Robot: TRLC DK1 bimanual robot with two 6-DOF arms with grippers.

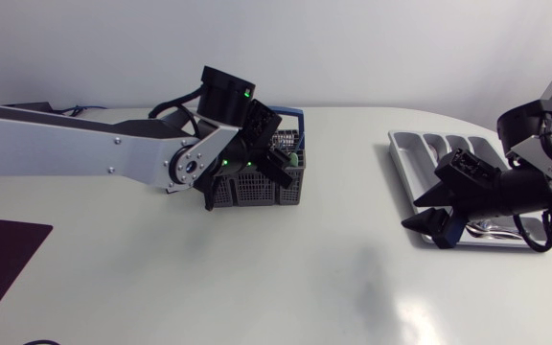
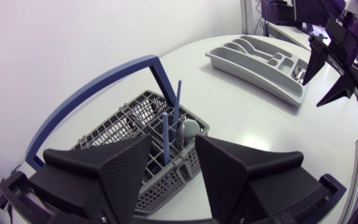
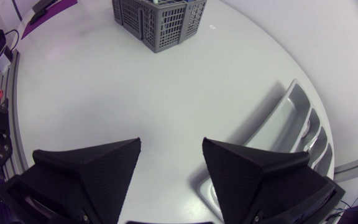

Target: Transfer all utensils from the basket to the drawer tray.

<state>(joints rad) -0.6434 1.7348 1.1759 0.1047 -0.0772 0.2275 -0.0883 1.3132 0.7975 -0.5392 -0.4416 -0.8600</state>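
Utensils (image 2: 165, 140) — A: where do they stand, and how are the fingers?
B: Upright in a corner compartment of the basket (image 1: 257, 189). Two blue handles and one grey spoon bowl (image 2: 188, 129) sit just ahead of the left gripper (image 2: 173, 146), in line with the gap between its fingers. The fingers are apart and touch nothing. The right gripper (image 3: 171, 142) hangs over the near edge of the tray (image 2: 253, 78), also spread and empty.

A: How should the pick be done?
B: My judgement is to take one handle only. Centre the thicker blue one between the fingers, come straight down and clamp below its top end. Then lift vertically until the tip clears the rim. The basket's blue carrying handle (image 2: 98, 78) arches beside the left finger, so I would avoid swinging sideways early. The second handle stands close by, and a wide close could catch both.

A: What can't we see?
B: The lower ends are down in the compartment, so the count and kinds are uncertain. I can't tell whether the spoon bowl belongs to a blue handle. From above, the left arm covers most of the basket. A silvery shape lies in the tray under the right fingers, and I can't identify it.
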